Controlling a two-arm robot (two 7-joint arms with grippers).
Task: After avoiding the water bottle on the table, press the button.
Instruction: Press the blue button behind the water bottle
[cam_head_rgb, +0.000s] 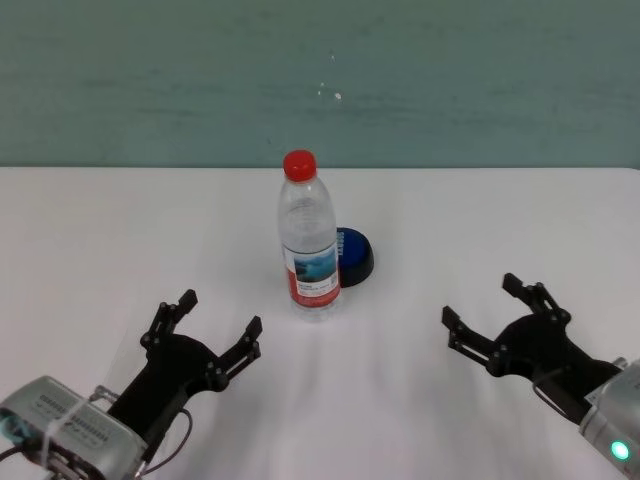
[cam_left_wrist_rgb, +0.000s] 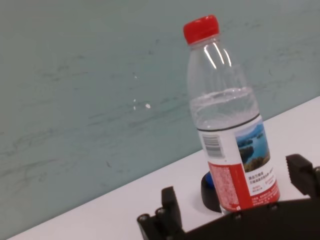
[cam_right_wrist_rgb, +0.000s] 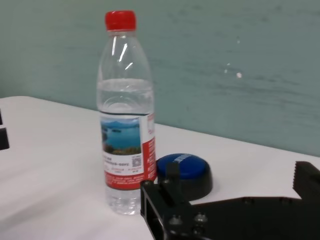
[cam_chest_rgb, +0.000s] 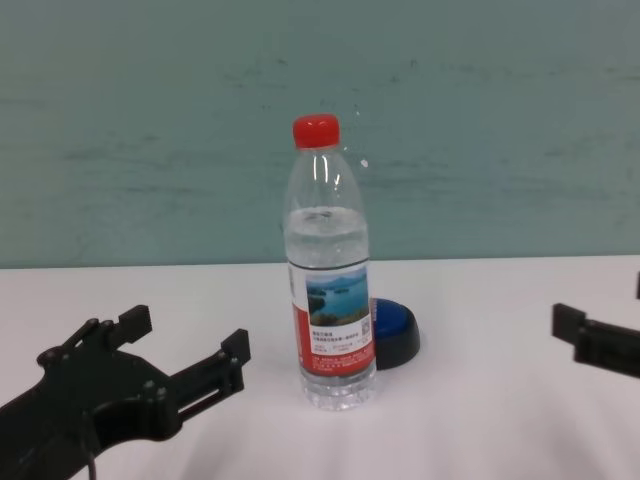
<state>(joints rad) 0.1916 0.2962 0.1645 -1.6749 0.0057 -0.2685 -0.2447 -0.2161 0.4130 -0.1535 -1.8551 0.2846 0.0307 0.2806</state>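
Note:
The water bottle (cam_head_rgb: 307, 240) stands upright at the middle of the white table (cam_head_rgb: 100, 230), with its red cap on. The blue button (cam_head_rgb: 351, 254) on its black base sits just behind and to the right of the bottle, partly hidden by it. The bottle (cam_chest_rgb: 330, 285) and button (cam_chest_rgb: 395, 332) also show in the chest view. My left gripper (cam_head_rgb: 218, 318) is open and empty at the near left, short of the bottle. My right gripper (cam_head_rgb: 482, 303) is open and empty at the near right. The right wrist view shows bottle (cam_right_wrist_rgb: 125, 115) and button (cam_right_wrist_rgb: 185, 172) side by side.
A teal wall (cam_head_rgb: 320, 70) rises behind the table's far edge. Bare tabletop lies to the left and right of the bottle and between the two grippers.

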